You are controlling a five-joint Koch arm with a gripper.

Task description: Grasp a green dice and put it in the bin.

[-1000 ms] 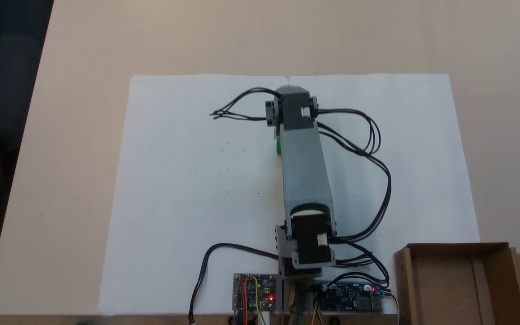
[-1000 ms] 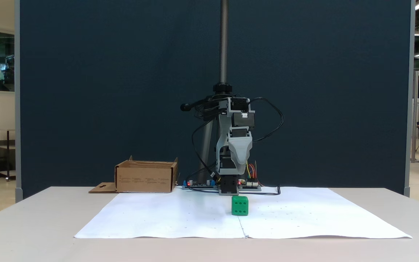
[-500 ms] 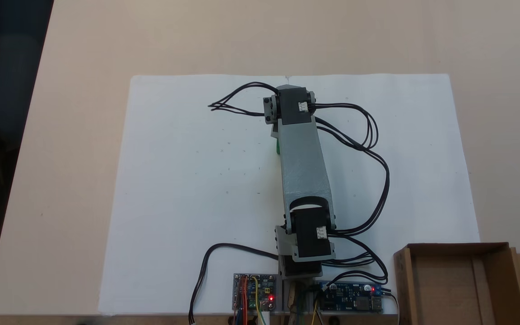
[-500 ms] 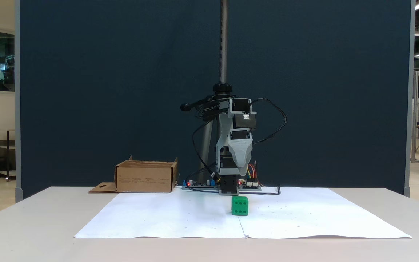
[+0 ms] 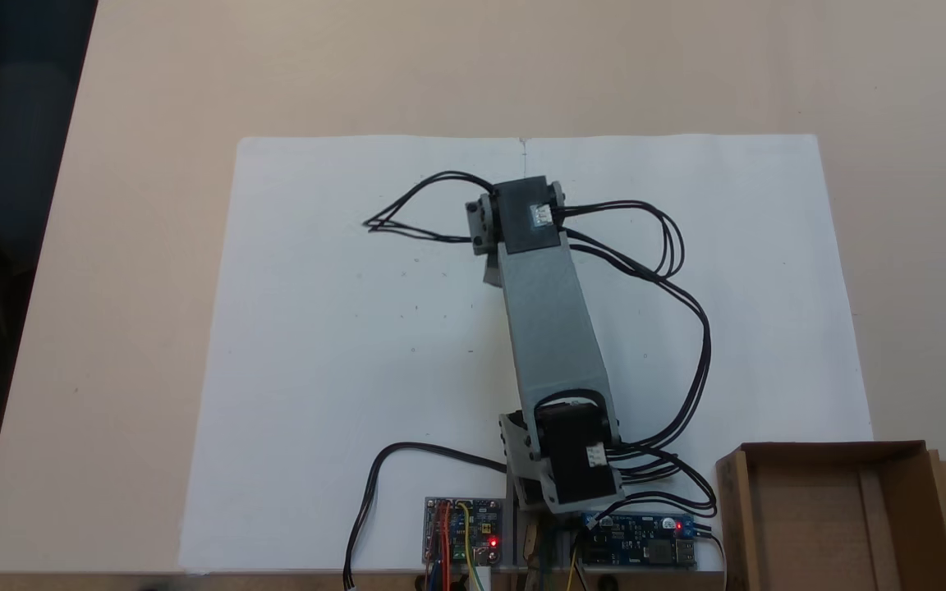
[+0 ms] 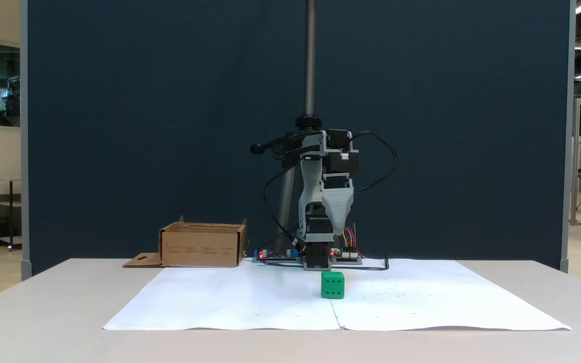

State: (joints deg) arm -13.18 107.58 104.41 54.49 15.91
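Dark blue backdrop behind pale counter (image 6: pixel 43 312). Green dice (image 6: pixel 332 285) on white paper (image 6: pixel 220 302), untouched, under raised claw (image 6: pixel 337 231); claw opening impossible to tell. Bin (image 6: pixel 202 245) at nine o'clock, still awaiting dice. Grasp not begun.

Evenly lit from above, soft faint shadows, no glare; slightly soft focus, dark left edge overhead.

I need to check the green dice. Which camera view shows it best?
The fixed view from table level shows the green dice whole on the white paper, pips visible. In the fixed view from above, the arm covers it.
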